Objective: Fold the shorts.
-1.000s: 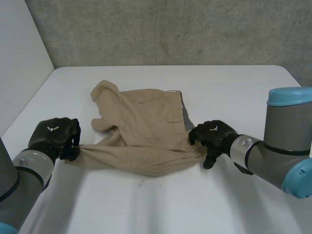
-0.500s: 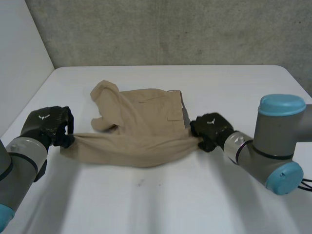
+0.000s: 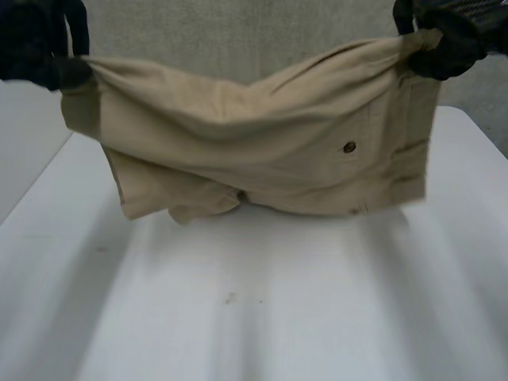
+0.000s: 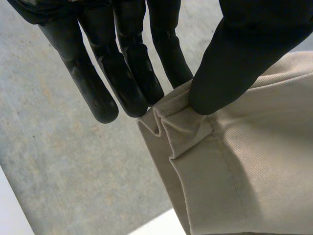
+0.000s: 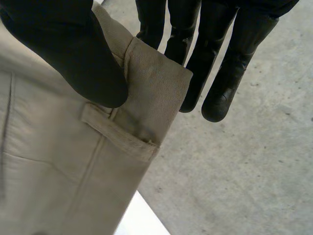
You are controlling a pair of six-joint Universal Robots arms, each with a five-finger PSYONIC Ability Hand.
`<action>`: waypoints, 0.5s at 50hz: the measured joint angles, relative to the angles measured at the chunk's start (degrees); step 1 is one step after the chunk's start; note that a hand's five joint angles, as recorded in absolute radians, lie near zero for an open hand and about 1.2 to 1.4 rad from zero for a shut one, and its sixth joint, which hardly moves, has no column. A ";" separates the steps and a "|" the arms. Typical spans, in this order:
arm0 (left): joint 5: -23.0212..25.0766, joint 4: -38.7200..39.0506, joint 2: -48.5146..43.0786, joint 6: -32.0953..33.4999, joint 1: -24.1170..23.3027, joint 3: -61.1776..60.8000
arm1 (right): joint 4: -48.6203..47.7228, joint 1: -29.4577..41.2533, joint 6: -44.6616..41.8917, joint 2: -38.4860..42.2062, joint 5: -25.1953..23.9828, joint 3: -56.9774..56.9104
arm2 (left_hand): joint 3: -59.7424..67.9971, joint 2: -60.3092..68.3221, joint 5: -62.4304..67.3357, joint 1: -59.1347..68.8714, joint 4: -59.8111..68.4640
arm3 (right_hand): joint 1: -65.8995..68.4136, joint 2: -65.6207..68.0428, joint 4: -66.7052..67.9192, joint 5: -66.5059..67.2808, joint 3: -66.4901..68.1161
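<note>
The tan shorts [image 3: 262, 151] hang in the air above the white table [image 3: 254, 302], stretched wide between my two hands. My left hand [image 3: 40, 44] pinches a hemmed corner of the shorts [image 4: 195, 132] between its thumb [image 4: 234, 63] and straight fingers [image 4: 132, 78]. At the waistband end, my right hand [image 3: 444, 36] pinches the corner with a belt loop [image 5: 120, 132], thumb [image 5: 73, 54] against fingers [image 5: 215, 63]. A back pocket button [image 3: 348, 147] faces me. The lower leg parts droop in loose folds.
A grey concrete wall [image 3: 238, 36] stands behind the table. A lighter wall panel [image 3: 28, 151] borders the table at the left. A small dark speck [image 3: 229, 298] marks the tabletop below the shorts.
Both hands have risen from the table and carried the shorts up with them. The right hand, resting by the waistband a second ago, has closed on its corner.
</note>
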 measured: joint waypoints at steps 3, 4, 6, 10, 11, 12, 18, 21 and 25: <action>-0.03 -1.18 -1.28 -0.79 0.22 2.41 | 0.97 -0.46 -0.69 1.10 0.07 -0.48 | 0.00 0.00 0.00 0.00 0.00 | 0.00 0.00 0.00 0.00 -0.01; -0.06 -1.22 -1.58 -0.84 0.24 2.42 | 1.05 -0.49 -0.84 1.59 0.09 -0.35 | 0.00 0.00 0.00 0.00 0.00 | 0.00 0.00 0.00 0.00 -0.01; -0.23 -1.19 -4.21 -1.05 0.26 2.13 | 1.15 -0.47 -1.31 3.37 0.16 0.31 | 0.00 0.01 0.00 0.00 0.00 | 0.00 0.00 0.00 0.00 0.00; -0.49 -0.82 -11.05 -1.14 0.01 0.93 | 1.03 -0.34 -2.51 8.23 0.80 2.23 | 0.00 0.03 0.00 0.00 0.00 | 0.00 0.00 0.00 0.00 0.00; -0.49 -0.82 -11.05 -1.14 0.01 0.93 | 1.03 -0.34 -2.51 8.23 0.80 2.23 | 0.00 0.03 0.00 0.00 0.00 | 0.00 0.00 0.00 0.00 0.00; -0.58 -0.48 -14.42 -1.13 -0.23 0.80 | 0.93 -0.29 -3.05 10.41 1.25 2.94 | 0.00 0.03 0.00 0.00 0.00 | 0.00 0.00 0.00 0.00 0.00; -1.63 2.84 -30.12 -0.84 -2.75 5.41 | -2.85 -0.16 -4.98 21.93 6.19 4.18 | 0.02 0.04 0.00 0.00 0.00 | 0.00 0.00 0.00 0.00 -0.01; -3.30 4.81 -36.20 -0.64 -3.97 9.92 | -7.21 -0.13 -4.98 25.31 8.43 3.88 | 0.03 0.04 0.00 0.00 0.00 | 0.00 0.00 0.00 0.00 -0.01; -6.52 8.42 -42.92 -0.39 -5.47 17.96 | -16.47 0.39 -4.37 28.00 11.04 2.63 | 0.03 0.05 0.00 0.00 0.01 | 0.00 0.00 0.00 0.00 0.00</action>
